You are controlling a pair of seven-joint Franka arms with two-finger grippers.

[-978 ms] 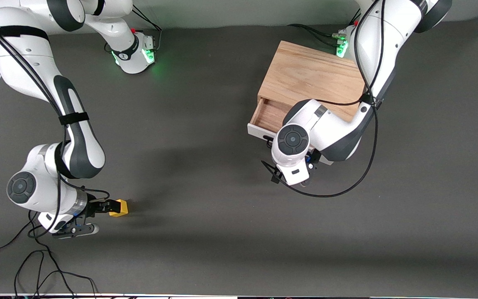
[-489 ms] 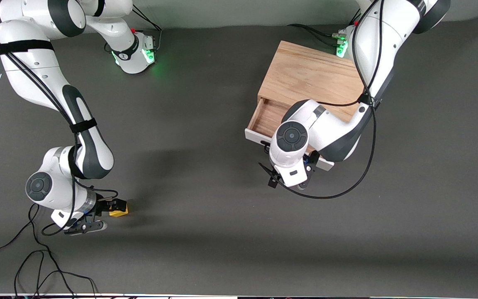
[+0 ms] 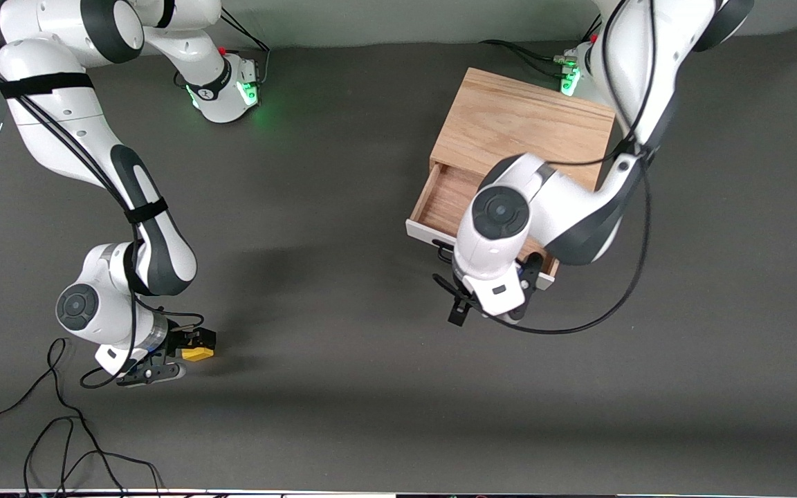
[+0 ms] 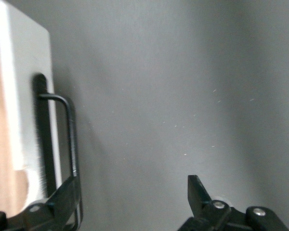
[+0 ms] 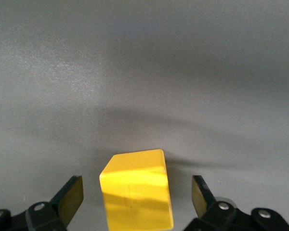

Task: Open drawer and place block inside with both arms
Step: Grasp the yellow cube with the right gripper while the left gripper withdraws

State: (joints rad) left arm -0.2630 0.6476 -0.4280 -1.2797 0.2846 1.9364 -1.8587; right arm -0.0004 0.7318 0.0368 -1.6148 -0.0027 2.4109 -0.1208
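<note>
at the right arm's end of the table, nearer the front camera, the block point(image 5: 136, 188) sits on the mat squarely between the right gripper point(image 3: 187, 346) fingers, jaws wide apart, nothing clamped yet, so this arm looks set to take it. over by the drawer point(image 3: 440, 200), pulled open, the left gripper point(image 4: 130, 199) has one finger at the handle point(image 4: 67, 144), jaws apart

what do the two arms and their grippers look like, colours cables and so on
Both are white jointed arms with dark grey joint covers and round grey end caps. Black cables run along each, strapped with black bands on the right arm; a loose black cable loops off the left arm. Bases glow green. The right gripper and left gripper are black with two fingers.
</note>
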